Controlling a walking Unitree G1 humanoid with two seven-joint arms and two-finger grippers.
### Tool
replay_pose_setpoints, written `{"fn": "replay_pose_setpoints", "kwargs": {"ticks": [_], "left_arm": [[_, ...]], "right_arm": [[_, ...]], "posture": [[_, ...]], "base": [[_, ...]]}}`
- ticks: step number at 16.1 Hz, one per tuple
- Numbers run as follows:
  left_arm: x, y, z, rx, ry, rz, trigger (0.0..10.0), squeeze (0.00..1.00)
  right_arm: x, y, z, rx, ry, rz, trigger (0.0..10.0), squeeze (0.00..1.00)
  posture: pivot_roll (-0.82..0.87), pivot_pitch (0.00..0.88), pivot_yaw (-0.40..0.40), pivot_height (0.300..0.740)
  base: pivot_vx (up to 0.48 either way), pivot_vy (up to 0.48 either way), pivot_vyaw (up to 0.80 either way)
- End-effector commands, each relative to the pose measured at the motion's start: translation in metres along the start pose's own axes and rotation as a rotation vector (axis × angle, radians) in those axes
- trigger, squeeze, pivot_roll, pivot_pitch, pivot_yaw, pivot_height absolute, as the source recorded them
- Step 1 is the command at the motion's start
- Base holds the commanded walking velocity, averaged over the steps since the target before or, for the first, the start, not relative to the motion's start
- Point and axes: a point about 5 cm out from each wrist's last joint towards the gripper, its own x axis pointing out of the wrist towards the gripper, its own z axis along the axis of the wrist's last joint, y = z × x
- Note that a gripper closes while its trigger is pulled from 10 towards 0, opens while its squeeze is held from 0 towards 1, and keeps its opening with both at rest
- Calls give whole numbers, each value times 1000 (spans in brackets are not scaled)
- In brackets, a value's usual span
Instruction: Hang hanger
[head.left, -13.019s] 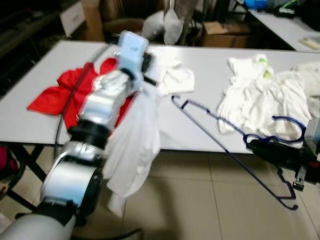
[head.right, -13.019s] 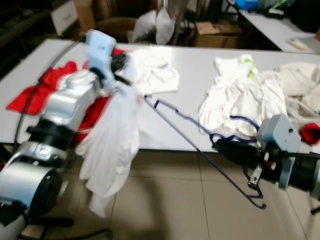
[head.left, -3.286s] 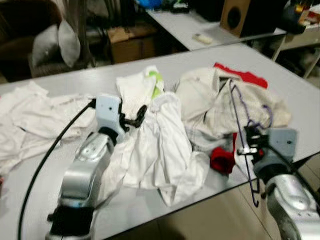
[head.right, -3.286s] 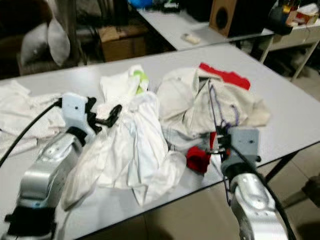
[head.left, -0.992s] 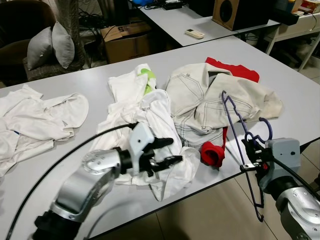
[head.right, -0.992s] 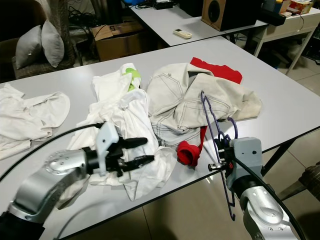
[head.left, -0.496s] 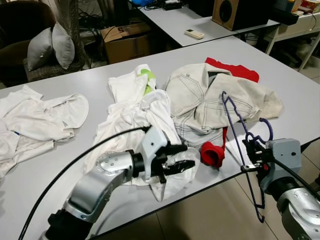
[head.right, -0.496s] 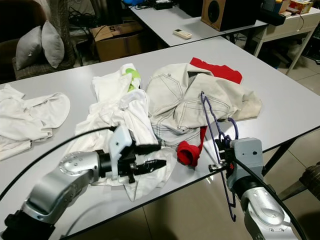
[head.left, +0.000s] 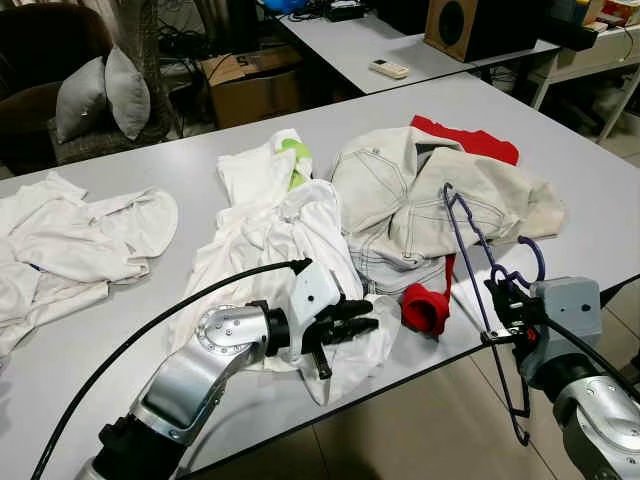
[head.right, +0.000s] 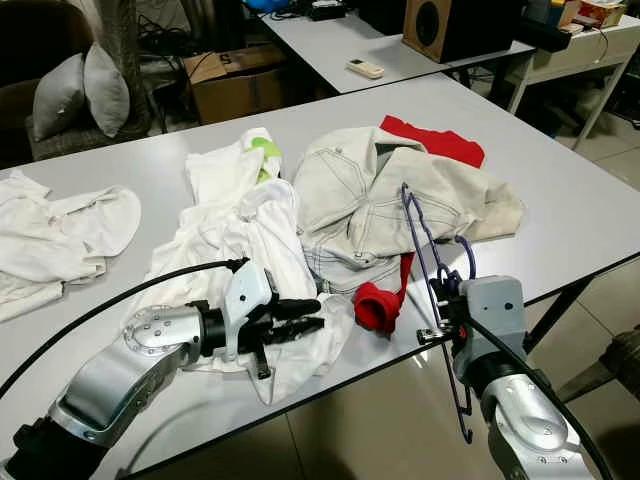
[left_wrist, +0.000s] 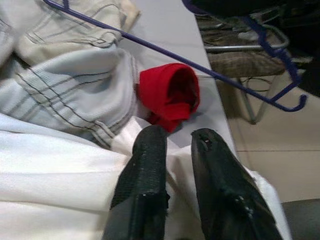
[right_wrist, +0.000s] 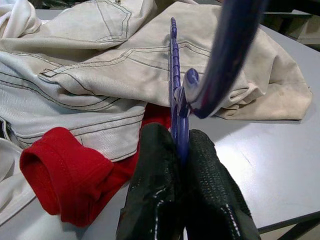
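Right gripper (right_wrist: 182, 150) clamped on purple hanger (head.left: 478, 262) at near right table (head.left: 600, 190) edge; left gripper (left_wrist: 177, 137) narrowly parted over white garment (head.left: 290, 240); nothing hung yet, judging.

red garment (head.left: 480, 142) mostly under jeans (head.left: 420, 200)

White shirts (head.left: 270, 235) lie crumpled on the grey counter (head.left: 590, 190) beside beige jeans (head.left: 420, 205) over a red garment (head.left: 428, 305). Behind are a cardboard box (head.left: 250, 85), grey cushions (head.left: 105, 90) and a remote (head.left: 388, 68).
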Motion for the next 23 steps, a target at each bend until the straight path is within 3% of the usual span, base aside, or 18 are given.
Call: {"fn": "replay_pose_setpoints", "kwargs": {"ticks": [1, 4, 5, 7, 8, 9, 16, 17, 18, 19, 23], "left_arm": [[-2, 5, 1, 33, 14, 28, 10000, 0], [-3, 6, -1, 12, 24, 11, 10000, 0], [-3, 5, -1, -2, 31, -3, 10000, 1000], [-2, 7, -1, 20, 41, 24, 10000, 1000], [-2, 8, -2, 36, 52, 34, 10000, 741], [-2, 9, -3, 40, 58, 43, 10000, 0], [-4, 12, -7, 35, 100, 53, 10000, 0], [-4, 12, -8, 33, 111, 46, 7882, 0], [-4, 12, -9, 33, 119, 41, 4471, 0], [-5, 12, -10, 28, 126, 40, 0, 0], [-6, 16, -14, 24, 156, 75, 0, 0]], "right_arm": [[-1, 2, 0, -5, 6, 7, 10000, 0], [-1, 2, 0, -6, 7, 6, 10000, 0], [-1, 2, 0, -6, 7, 5, 10000, 0], [-2, 1, 0, -7, 6, 2, 10000, 0], [-2, 2, 0, -6, 6, 2, 10000, 0], [-2, 2, -1, -6, 7, 2, 10000, 0], [-1, 3, -1, -5, 6, 11, 10000, 0], [-1, 3, -1, -5, 6, 12, 10000, 0], [-1, 4, -1, -5, 5, 13, 10000, 0], [-1, 4, -2, -6, 5, 15, 10000, 0], [0, 5, -2, -8, 2, 18, 10000, 0]], "posture": [[-85, 0, 87, 740], [-88, 0, 88, 740], [-88, 0, 88, 740], [-92, 0, 90, 740], [-93, 0, 90, 740], [-93, 0, 91, 740], [-90, 0, 92, 740], [-90, 0, 93, 740], [-89, 0, 94, 740], [-89, 0, 94, 740], [-91, 0, 96, 740]], "base": [[0, 0, 0], [0, 0, 0], [0, 0, 0], [0, 0, 0], [0, 0, 0], [0, 0, 0], [0, 0, 0], [0, 0, 0], [0, 0, 0], [0, 0, 0], [0, 0, 0]]}}
